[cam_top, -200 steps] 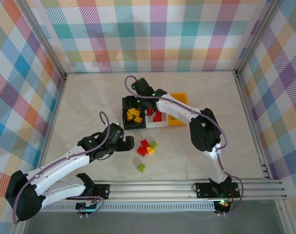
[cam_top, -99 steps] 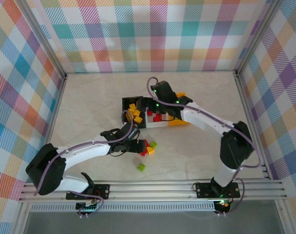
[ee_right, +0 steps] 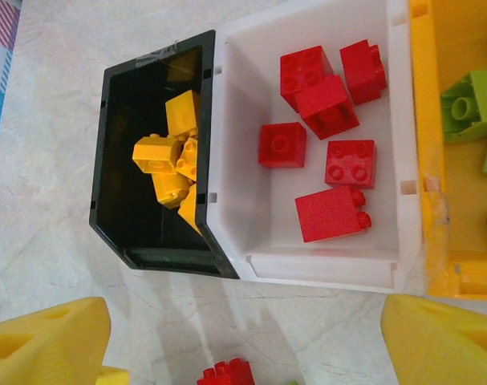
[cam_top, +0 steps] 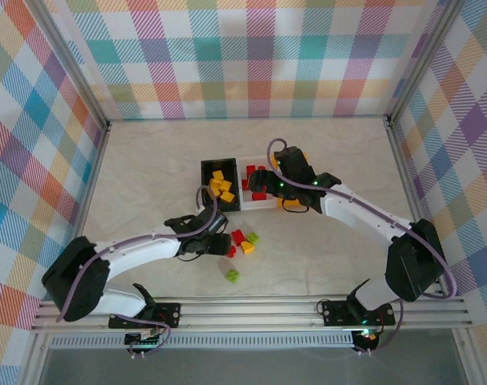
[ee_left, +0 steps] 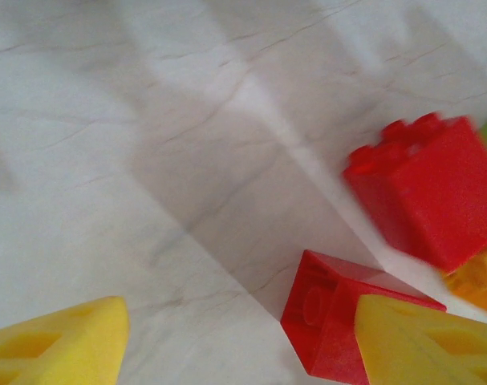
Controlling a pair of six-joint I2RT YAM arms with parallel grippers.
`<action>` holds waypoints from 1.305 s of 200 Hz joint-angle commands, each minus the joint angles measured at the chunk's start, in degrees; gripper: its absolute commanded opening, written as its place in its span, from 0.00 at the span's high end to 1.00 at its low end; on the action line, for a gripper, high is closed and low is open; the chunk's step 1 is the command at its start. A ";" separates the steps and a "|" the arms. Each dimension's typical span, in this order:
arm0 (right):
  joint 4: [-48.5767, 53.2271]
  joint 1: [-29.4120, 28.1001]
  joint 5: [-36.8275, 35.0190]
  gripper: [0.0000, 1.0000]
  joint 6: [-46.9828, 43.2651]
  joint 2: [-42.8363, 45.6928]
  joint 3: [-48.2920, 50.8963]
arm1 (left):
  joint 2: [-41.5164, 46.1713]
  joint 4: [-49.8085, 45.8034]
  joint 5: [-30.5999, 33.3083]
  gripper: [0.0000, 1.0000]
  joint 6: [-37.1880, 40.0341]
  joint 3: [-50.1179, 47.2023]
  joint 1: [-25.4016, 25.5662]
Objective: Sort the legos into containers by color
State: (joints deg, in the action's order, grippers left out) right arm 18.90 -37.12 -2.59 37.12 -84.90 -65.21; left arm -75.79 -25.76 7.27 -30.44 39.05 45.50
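Your left gripper stands open around a small tilted red studded plastic brick; your right gripper gapes wide, empty.

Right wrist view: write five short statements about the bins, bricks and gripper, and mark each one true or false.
1. The black bin holds yellow-orange bricks. True.
2. The white bin holds green bricks. False: it holds red bricks.
3. Green bricks lie in the orange-yellow bin. True.
4. The right gripper is shut on a brick. False: its jaws stand wide apart with nothing between them.
5. Every red brick is already in a bin. False: one red brick lies on the table, in front of the bins.
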 commanded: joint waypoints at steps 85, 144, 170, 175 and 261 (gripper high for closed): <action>-2.19 1.42 -0.82 0.11 1.19 4.45 4.00 | -1.52 0.57 -5.89 0.11 0.13 2.21 4.76; -1.27 2.80 -0.88 0.10 1.25 6.69 5.44 | -9.95 4.93 -5.76 0.33 1.16 2.98 5.11; -1.57 3.11 -0.78 0.10 1.62 7.27 6.43 | -10.39 5.15 -5.73 0.50 1.47 2.89 5.08; -1.58 3.19 -0.76 0.10 1.77 7.30 6.61 | -10.26 5.05 -5.87 0.55 1.50 2.89 5.05; 2.97 3.64 -6.41 0.10 3.04 12.43 11.84 | -7.88 -3.46 -4.89 0.63 6.07 22.27 -0.41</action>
State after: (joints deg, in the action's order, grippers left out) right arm 19.33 -33.91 -5.91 39.07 -74.81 -55.00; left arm -81.32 -28.25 2.87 -27.53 52.53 48.42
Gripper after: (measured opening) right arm 0.900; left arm 0.414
